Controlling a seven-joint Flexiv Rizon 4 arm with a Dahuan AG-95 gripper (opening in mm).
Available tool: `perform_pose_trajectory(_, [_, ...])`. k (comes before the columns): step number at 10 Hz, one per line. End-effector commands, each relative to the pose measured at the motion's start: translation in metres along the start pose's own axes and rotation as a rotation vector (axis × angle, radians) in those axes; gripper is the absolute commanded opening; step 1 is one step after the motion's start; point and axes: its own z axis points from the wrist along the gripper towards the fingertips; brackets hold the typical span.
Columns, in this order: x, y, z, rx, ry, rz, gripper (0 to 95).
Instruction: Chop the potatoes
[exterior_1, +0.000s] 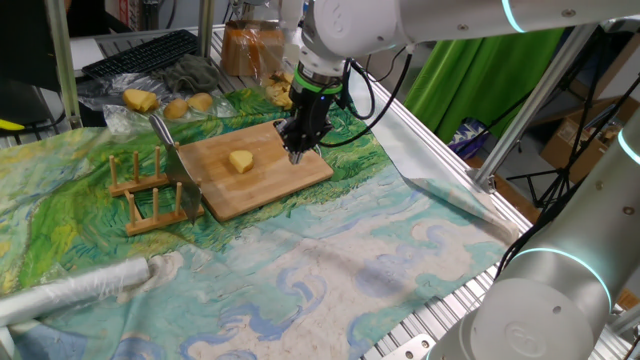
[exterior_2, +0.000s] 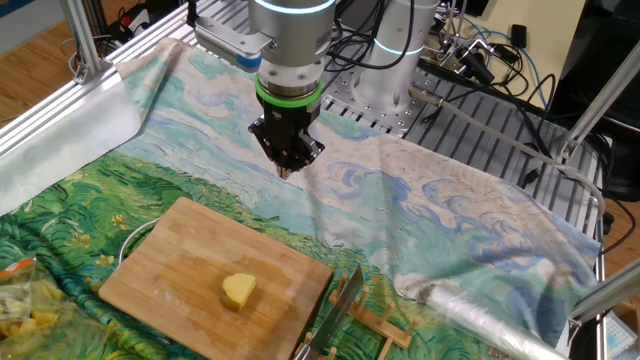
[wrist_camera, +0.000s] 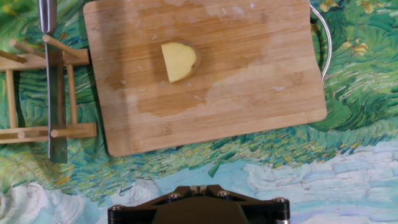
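A single pale-yellow potato (wrist_camera: 179, 61) piece, half-round in outline, lies near the middle of the wooden board (wrist_camera: 249, 93); in the hand view its straight cut edge faces left, its rounded side right, and its long axis runs up-down. The gripper (exterior_2: 285, 170) hangs above the cloth beside the board's edge, fingers pressed together, holding nothing. A knife (wrist_camera: 55, 93) rests in the wooden rack (wrist_camera: 25, 132) beside the board.

a robotics lab: an aluminium-framed bench (exterior_2: 90, 75) draped with a painted cloth (exterior_1: 300, 270), bundled cables (exterior_2: 470, 60) and a keyboard (exterior_1: 140, 55) behind, green backdrop (exterior_1: 470, 70) alongside.
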Motion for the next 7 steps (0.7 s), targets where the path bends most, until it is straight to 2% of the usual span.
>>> perform_pose_trajectory(1, [0.001, 0.001, -0.001, 0.005, -0.006, -0.015, 0.0])
perform_pose_trajectory(3, [0.000, 0.004, 0.001, -0.004, -0.002, -0.005, 0.0])
perform_pose_trajectory(5, [-0.005, 0.019, 0.005, -0.005, -0.002, 0.028, 0.0])
perform_pose_trajectory(7, [-0.017, 0.032, 0.011, -0.009, -0.005, 0.046, 0.0])
